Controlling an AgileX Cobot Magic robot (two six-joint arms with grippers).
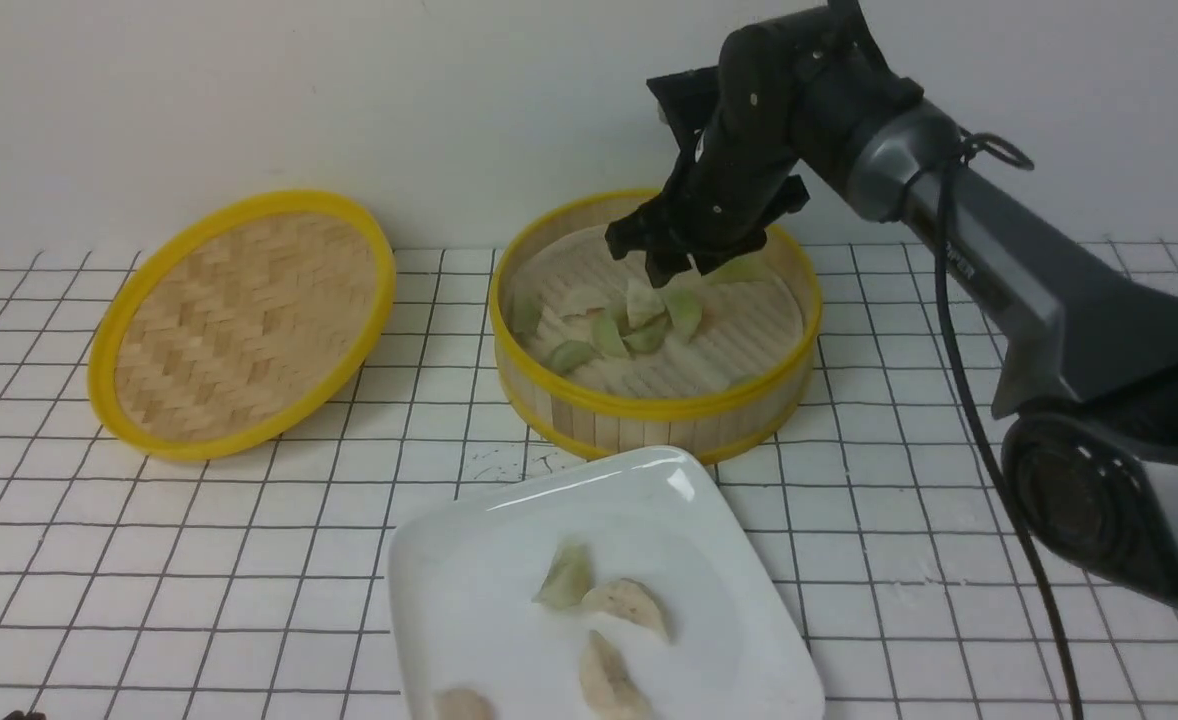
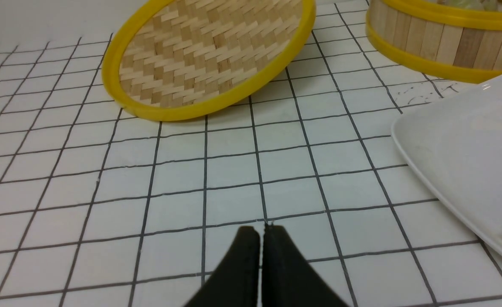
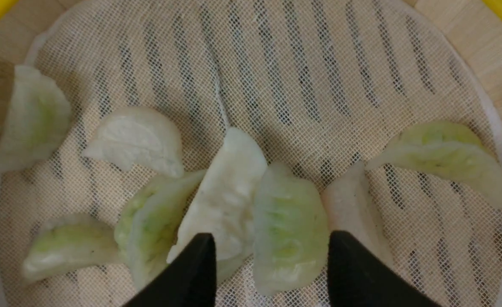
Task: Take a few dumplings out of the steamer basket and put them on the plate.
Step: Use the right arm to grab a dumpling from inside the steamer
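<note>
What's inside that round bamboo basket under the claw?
Pale green and cream dumplings, about eight, lying on a mesh liner in the steamer basket. The open right claw covers a small part of the floor.

Staged robot test bench, likely lab, not real kitchen: white grid-lined tabletop [image 1: 249, 520] under steamer basket [image 1: 649, 408], bare off-white wall [image 1: 349, 100] just behind it, grey-black robot arm [image 1: 1009, 260] to its right.

A flat woven lid [image 1: 241, 322] with a yellow rim is sitting tilted on the left of the table [image 1: 199, 540], its near edge touching the surface and its far edge lifting toward the plain pale wall [image 1: 349, 90]. The white tabletop is showing a dark grid, with faint scribbles [image 1: 509, 462] marking squares near its middle.
</note>
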